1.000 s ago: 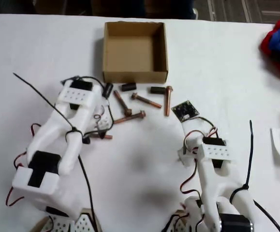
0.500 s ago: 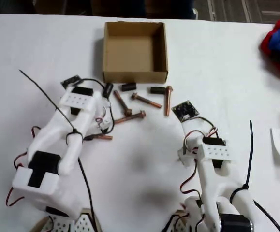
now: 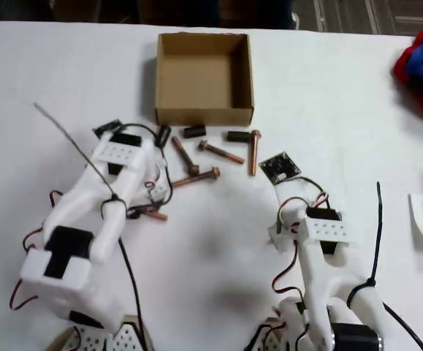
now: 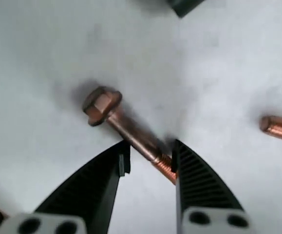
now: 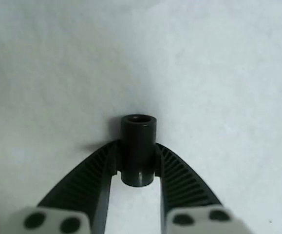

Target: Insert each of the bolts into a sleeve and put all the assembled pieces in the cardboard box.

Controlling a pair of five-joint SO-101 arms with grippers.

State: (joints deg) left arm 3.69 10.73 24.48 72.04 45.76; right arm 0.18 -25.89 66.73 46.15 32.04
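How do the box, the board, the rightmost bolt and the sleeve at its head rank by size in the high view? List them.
1. box
2. board and bolt: unsure, the bolt is longer, the board wider
3. sleeve

table (image 3: 357, 95): white, beneath the right gripper (image 5: 137, 163) | cloth bundle (image 3: 420, 58): red and blue, well to that gripper's right and farther out | curved white object (image 3: 418, 219): well to its right, roughly level
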